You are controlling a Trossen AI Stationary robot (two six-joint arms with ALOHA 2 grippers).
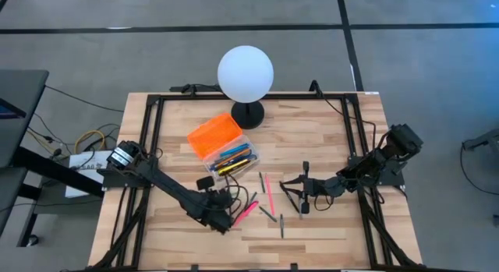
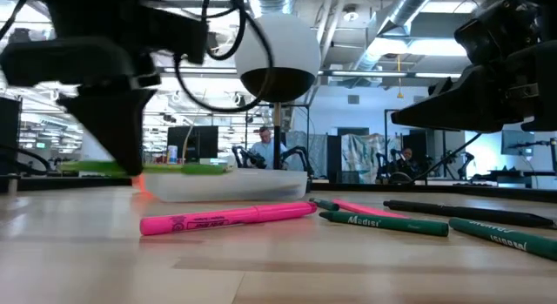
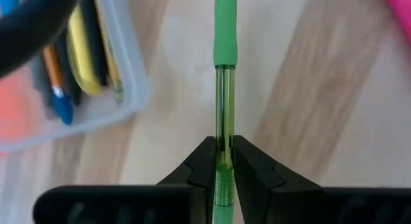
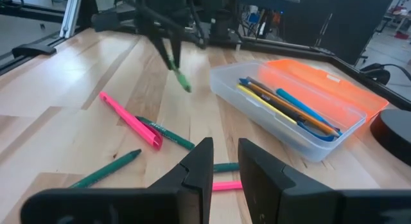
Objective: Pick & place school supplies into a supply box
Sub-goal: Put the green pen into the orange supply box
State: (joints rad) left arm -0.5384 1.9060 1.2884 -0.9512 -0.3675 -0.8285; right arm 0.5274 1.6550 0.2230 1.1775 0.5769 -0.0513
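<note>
One green pen [image 3: 225, 89] is pinched in the left claw [image 3: 223, 166], lifted just near the open box [image 1: 226, 146], probably for dropping in. The right claw [image 4: 225, 163], slightly parted and empty, waits over loose pens [image 1: 269, 196] on the desk [image 1: 327, 139].

open orange-lidded supply box [image 1: 226, 146] holds pens; others [image 1: 267, 196] lie scattered.

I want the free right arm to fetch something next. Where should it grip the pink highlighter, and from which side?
Grip the pink highlighter mid-barrel, coming straight down with the fingers across its width. It lies flat on the table, and its middle looks clear, while green pens crowd one end. The right gripper hangs open nearby; the left gripper holds a green pen.
</note>
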